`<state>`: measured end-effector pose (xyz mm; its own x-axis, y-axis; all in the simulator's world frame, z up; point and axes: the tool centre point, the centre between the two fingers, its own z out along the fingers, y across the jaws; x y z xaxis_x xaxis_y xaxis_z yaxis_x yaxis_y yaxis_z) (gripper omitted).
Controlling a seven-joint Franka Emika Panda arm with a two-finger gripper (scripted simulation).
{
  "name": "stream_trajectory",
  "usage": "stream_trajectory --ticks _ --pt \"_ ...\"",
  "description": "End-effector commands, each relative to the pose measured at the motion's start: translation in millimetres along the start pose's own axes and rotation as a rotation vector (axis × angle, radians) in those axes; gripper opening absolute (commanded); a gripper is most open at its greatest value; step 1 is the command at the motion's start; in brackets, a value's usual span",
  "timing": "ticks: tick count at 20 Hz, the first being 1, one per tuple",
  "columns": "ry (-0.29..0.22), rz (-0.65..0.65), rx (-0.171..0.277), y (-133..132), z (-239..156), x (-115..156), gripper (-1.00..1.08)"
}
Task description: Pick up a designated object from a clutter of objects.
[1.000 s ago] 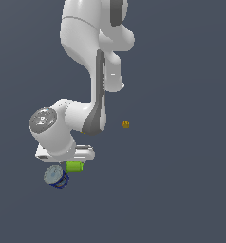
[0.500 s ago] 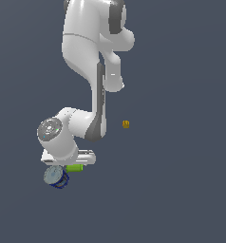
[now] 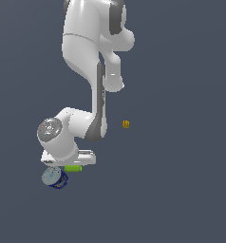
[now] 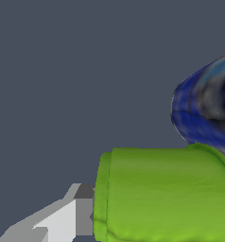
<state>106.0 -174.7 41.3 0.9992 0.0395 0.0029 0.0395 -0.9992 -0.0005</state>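
Note:
The designated object, a lime-green block (image 3: 73,168), lies on the grey floor and shows just under the arm's white hand. It fills much of the wrist view (image 4: 166,194). My gripper (image 3: 69,163) is down over it, its fingertips hidden by the hand in the exterior view. One finger (image 4: 81,212) shows in the wrist view, right against the block's end. The other finger is out of view. From the clutter, a blue can (image 3: 54,177) with a grey top lies against the block on the exterior view's left; it also shows in the wrist view (image 4: 204,111).
A tiny yellow piece (image 3: 126,124) lies alone on the floor toward the exterior view's right of the arm. The arm's white links (image 3: 93,42) rise above the hand.
The hand has come lower and slid a little toward the exterior view's right, settling over the green block. The block and the can have shifted slightly toward the exterior view's left; the yellow piece has stayed in place.

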Motion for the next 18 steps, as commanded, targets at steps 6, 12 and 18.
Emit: stream_trajectory --ticks 6,12,18 --pt "0.000 0.000 -0.001 -1 -3 0 -1.00" --pt "0.000 0.000 -0.001 -10 -21 -2 -1.00" --pt "0.000 0.000 0.000 -27 -60 -5 -1.00"
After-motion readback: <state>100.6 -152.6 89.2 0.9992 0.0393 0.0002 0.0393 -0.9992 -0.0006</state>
